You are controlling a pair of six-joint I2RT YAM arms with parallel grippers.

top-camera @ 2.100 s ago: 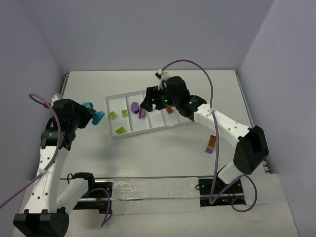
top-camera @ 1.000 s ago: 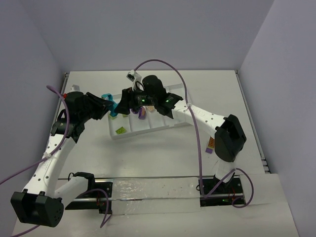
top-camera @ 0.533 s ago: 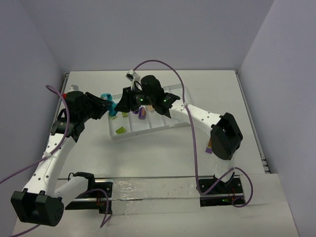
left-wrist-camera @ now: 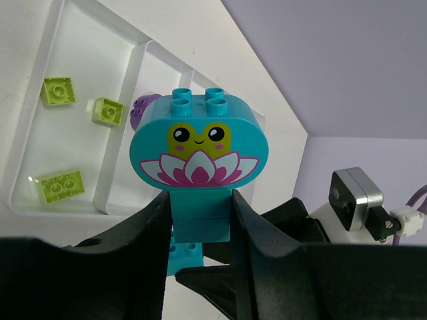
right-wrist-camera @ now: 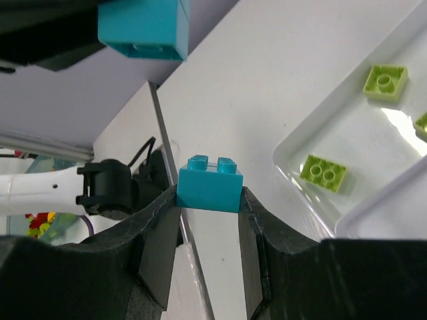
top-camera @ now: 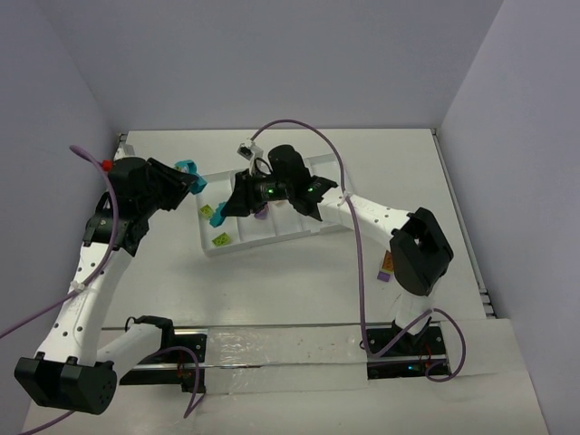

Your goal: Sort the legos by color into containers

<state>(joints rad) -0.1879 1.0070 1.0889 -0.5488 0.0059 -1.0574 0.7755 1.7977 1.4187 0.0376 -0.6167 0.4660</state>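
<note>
My left gripper [top-camera: 191, 178] is shut on a teal oval lego with a lotus face [left-wrist-camera: 194, 148], held in the air left of the white tray's [top-camera: 265, 245] corner. My right gripper [top-camera: 220, 216] is shut on a small teal brick [right-wrist-camera: 209, 191] just below and to the right of that piece, apart from it. The oval piece's teal base [right-wrist-camera: 142, 29] hangs above the brick in the right wrist view. Lime green legos [left-wrist-camera: 59, 91] [left-wrist-camera: 61, 187] lie in the tray's leftmost containers, and a purple one [left-wrist-camera: 141, 110] lies further in.
An orange-brown and purple lego stack [top-camera: 388, 265] lies on the table to the right, near the right arm's elbow. The right arm reaches across the tray from the right. Grey walls close in the table on three sides.
My right gripper shut on the small teal brick under the oval piece. The two teal pieces have come apart, my left gripper lifting up and left with the oval one.
</note>
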